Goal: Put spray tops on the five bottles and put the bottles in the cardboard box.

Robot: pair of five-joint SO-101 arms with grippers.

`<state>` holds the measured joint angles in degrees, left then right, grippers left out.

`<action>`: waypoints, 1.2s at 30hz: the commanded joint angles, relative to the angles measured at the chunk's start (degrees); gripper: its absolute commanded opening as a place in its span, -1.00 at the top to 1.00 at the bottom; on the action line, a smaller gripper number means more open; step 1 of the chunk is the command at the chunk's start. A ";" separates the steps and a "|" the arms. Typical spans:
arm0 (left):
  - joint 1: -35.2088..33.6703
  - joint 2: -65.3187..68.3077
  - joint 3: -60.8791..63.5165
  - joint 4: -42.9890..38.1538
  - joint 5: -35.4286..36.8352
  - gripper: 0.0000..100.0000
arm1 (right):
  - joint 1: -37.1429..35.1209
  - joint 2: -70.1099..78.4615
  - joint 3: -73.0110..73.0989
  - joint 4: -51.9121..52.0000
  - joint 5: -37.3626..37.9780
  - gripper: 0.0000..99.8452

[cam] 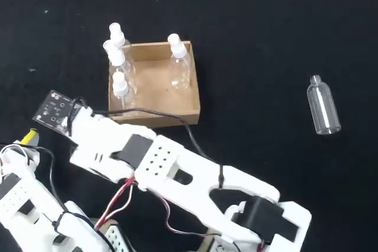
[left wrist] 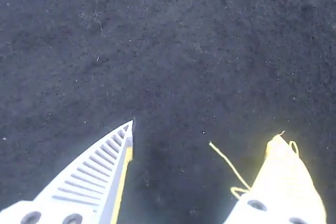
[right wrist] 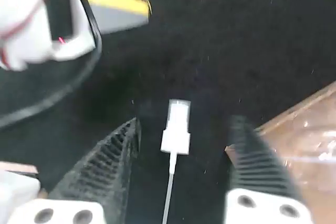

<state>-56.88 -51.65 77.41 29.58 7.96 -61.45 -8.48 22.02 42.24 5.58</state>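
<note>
Straddling a spray top (right wrist: 177, 128) whose tube (right wrist: 169, 192) is still on, the right hand (right wrist: 186, 123) spreads released; the left hand (left wrist: 205, 132) too.

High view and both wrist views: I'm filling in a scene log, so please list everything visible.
table: one, black
box: one, brown cardboard, mid-table
capped bottles: four, clear with white tops, standing in the box
bare bottle: one, clear, lying on the table away from the box
spray top: one, white, lying on the table beside the box
left claw: one, white and yellow, open over bare table
right claw: one, black fingers, open around the spray top
</note>
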 commanded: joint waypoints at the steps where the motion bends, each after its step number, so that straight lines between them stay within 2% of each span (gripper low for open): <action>1: -0.13 -1.05 -3.21 0.26 -0.26 0.42 | -0.35 -4.88 -7.52 6.86 0.35 0.35; 6: -0.13 -0.70 -3.21 0.88 -0.26 0.42 | 1.41 -14.81 -10.68 19.69 0.53 0.48; 9: 1.98 -0.62 -5.23 6.24 -1.05 0.42 | 5.01 -22.46 -11.38 26.73 5.27 0.57; 11: 5.93 -0.62 -8.13 12.22 -5.63 0.42 | 8.79 -27.74 -11.38 30.77 8.26 0.58; 15: 13.58 -0.62 -15.34 24.35 -11.78 0.42 | 22.07 -37.14 -11.38 37.19 11.25 0.58; 19: 18.68 -0.53 -21.32 32.70 -12.22 0.42 | 42.11 -42.15 -11.21 41.67 15.82 0.58; 23: 23.52 -0.44 -21.93 34.90 -11.96 0.42 | 63.91 -42.33 -10.51 43.16 21.10 0.58; 26: 24.40 0.53 -21.67 34.99 -10.46 0.42 | 76.57 -41.54 -8.84 42.20 23.74 0.58; 30: 25.63 7.30 -22.29 34.99 -9.05 0.41 | 85.19 -38.99 -7.52 40.35 26.20 0.58; 36: 31.78 21.54 -25.19 34.99 -6.86 0.41 | 88.18 -33.80 -7.87 39.91 28.31 0.58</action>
<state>-27.16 -35.21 56.57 64.31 -1.19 24.88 -49.27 14.73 84.26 33.19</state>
